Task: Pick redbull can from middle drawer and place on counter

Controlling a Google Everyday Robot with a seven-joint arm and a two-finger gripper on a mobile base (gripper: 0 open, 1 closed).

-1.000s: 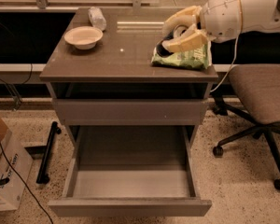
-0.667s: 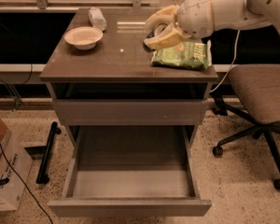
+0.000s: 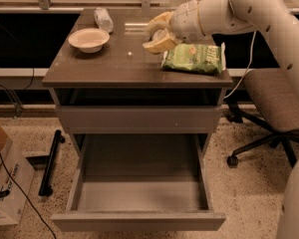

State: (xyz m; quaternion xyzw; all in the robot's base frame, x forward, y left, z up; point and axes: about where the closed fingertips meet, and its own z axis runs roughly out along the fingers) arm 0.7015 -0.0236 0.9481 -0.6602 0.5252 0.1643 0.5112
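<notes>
My gripper [image 3: 153,33] hangs just above the counter [image 3: 114,66], near its middle and left of a green chip bag. Its two yellowish fingers are closed around the redbull can. The white arm reaches in from the upper right. The middle drawer [image 3: 139,221] is pulled out wide below, and the grey floor that shows is bare. The redbull can is in the gripper.
A green chip bag [image 3: 194,59] lies on the counter's right part. A cream bowl [image 3: 88,39] and a clear plastic bottle [image 3: 103,19] sit at the back left. An office chair [image 3: 271,103] stands to the right, and a cardboard box [image 3: 2,183] on the floor to the left.
The gripper has moved left across the counter, from above the chip bag to the counter's middle. The drawer, bowl, bottle and bag have not moved.
</notes>
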